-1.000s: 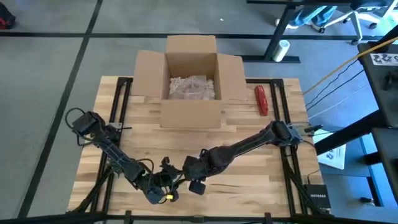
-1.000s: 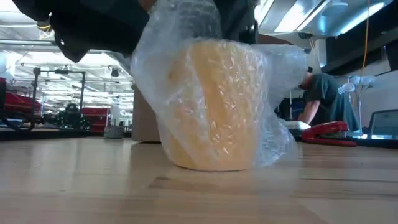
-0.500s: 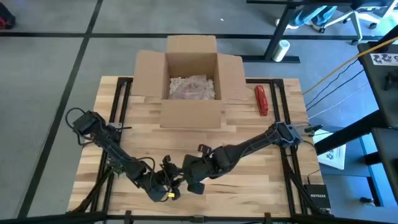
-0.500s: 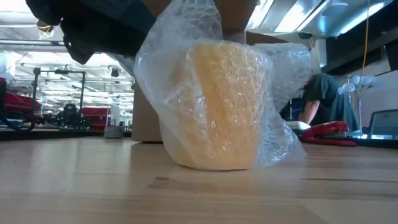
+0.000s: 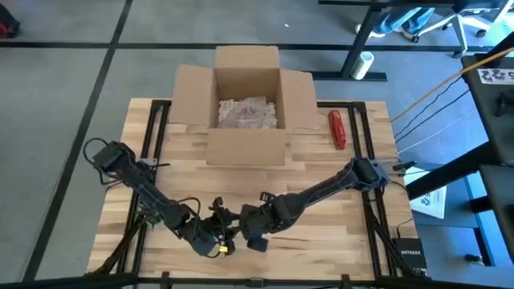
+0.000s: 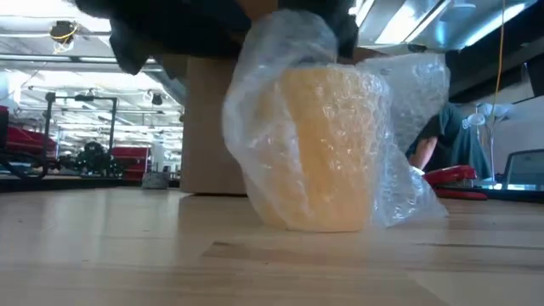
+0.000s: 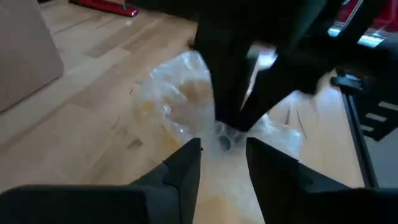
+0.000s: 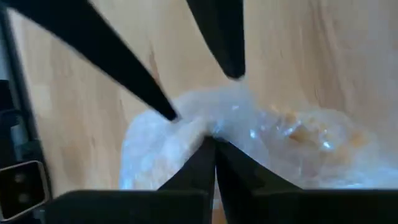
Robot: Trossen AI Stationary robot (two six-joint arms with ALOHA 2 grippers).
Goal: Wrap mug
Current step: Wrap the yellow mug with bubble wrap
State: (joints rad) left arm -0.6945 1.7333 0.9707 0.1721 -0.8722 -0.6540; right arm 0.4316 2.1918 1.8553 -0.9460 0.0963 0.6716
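the yellow mug [image 6: 327, 149] stands upright on the desk [image 5: 321, 172], near its front edge and well in front of the cardboard box [image 5: 247, 104]; it is already cloaked in bubble wrap [image 6: 272, 102], which rises loosely above the rim and trails off to one side, so the wrapping looks well along but not closed; both arms meet over the mug, in front of the box; the right gripper [image 8: 214, 146] has its jaws pressed together on a gathered fold of wrap at the top of the mug, apparently pinning the loose film so it cannot spring back open; the left gripper [image 7: 222, 149] hovers right beside that fold with its jaws apart, a narrow gap between them, seemingly poised to take a second pinch of the film; the likely next need is tucking or twisting the bunched top; the risk is tugging the light mug over, since only the wrap is held; a red stapler [image 5: 337, 128] lies on the desk to the right of the box, well clear of the work
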